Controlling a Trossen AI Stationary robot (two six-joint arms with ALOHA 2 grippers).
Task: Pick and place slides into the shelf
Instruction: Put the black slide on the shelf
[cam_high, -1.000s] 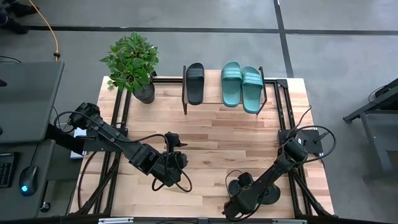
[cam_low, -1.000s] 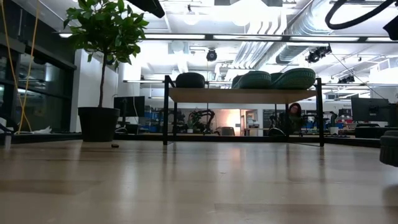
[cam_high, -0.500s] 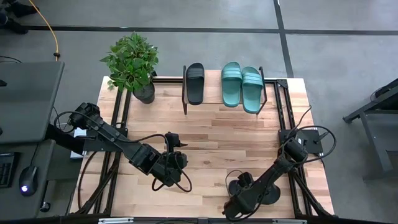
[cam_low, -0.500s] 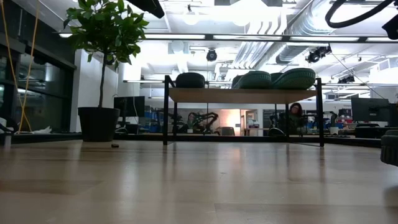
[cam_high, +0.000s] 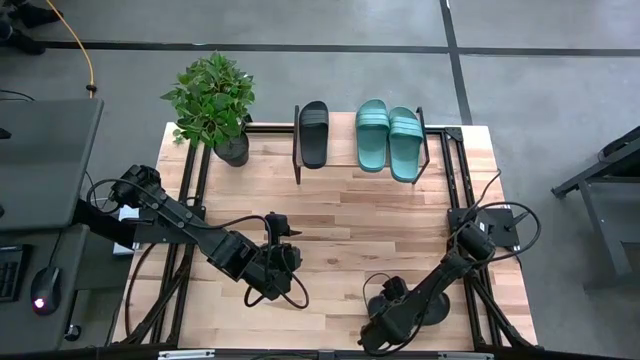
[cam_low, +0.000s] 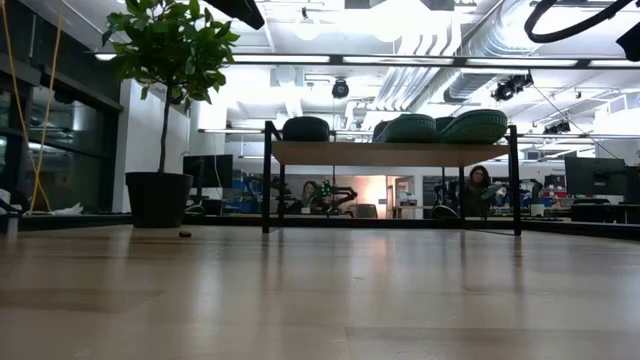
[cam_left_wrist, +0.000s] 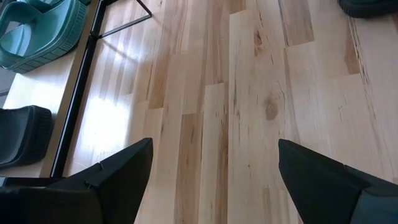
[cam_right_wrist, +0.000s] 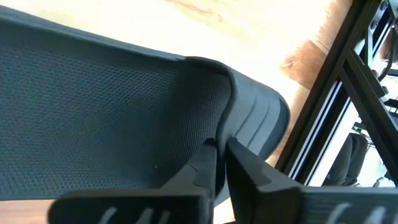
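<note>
The last pick looks to be under way. In the high view the shelf (cam_high: 343, 152) sits at the upper middle of the frame and already carries three sandals side by side: one black slide (cam_high: 314, 133) on its left part and two teal slides (cam_high: 388, 138) on its right. The fourth slide (cam_right_wrist: 93, 106), also black, is at the lower right of the frame, near the front edge of the desk (cam_high: 380, 220) and well apart from the shelf. The right gripper (cam_right_wrist: 219, 149) is right on it. In the right wrist view its fingers are drawn almost together at the edge of the strap, apparently pinching it, though the contact itself is hard to make out. If that grip is sound, the next move calls for lifting the sandal clear and carrying it up the frame to the bare plank beside the black one, keeping it level enough to clear the frame. The left gripper (cam_left_wrist: 211, 180) waits over bare desk at lower centre-left, spread wide and holding nothing.
</note>
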